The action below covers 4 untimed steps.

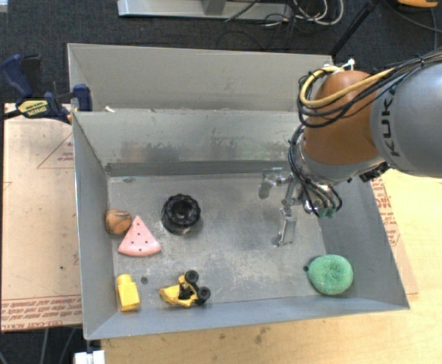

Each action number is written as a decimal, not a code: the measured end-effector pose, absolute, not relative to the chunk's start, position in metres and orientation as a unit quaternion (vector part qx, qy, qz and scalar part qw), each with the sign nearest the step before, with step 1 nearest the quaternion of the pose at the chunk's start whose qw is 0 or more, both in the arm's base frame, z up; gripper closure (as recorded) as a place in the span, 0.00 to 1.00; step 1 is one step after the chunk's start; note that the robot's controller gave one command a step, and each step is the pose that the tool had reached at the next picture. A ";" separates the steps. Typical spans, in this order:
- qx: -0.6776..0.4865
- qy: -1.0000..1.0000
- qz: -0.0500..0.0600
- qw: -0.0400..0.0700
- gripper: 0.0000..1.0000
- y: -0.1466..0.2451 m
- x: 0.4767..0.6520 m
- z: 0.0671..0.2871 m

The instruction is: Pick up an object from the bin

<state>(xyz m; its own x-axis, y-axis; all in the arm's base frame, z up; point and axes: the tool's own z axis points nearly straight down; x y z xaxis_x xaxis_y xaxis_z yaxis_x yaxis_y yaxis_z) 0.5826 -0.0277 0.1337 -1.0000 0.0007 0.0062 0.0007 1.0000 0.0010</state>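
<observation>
Green round pad point(329, 273) lies near the tool point(283, 230), which hangs up and left of it. Whether the tool is spread or pressed together cannot be told.

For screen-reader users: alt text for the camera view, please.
The pincer hangs over bare floor in a grey bin, a green round pad nearest. At the view's left: black knob, pink wedge, brown ball, yellow block, yellow-black toy.
</observation>
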 end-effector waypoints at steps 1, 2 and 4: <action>0.000 -1.000 0.000 0.000 0.00 -0.028 0.584 0.138; -0.022 -1.000 0.001 -0.006 0.00 0.009 0.615 0.110; 0.034 -0.999 -0.003 -0.002 0.00 0.096 0.627 0.092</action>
<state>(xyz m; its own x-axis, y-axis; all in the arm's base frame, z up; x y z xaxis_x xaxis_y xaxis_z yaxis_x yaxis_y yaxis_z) 0.6272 0.0963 0.0925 -0.9976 -0.0686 -0.0050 -0.0686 0.9976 0.0056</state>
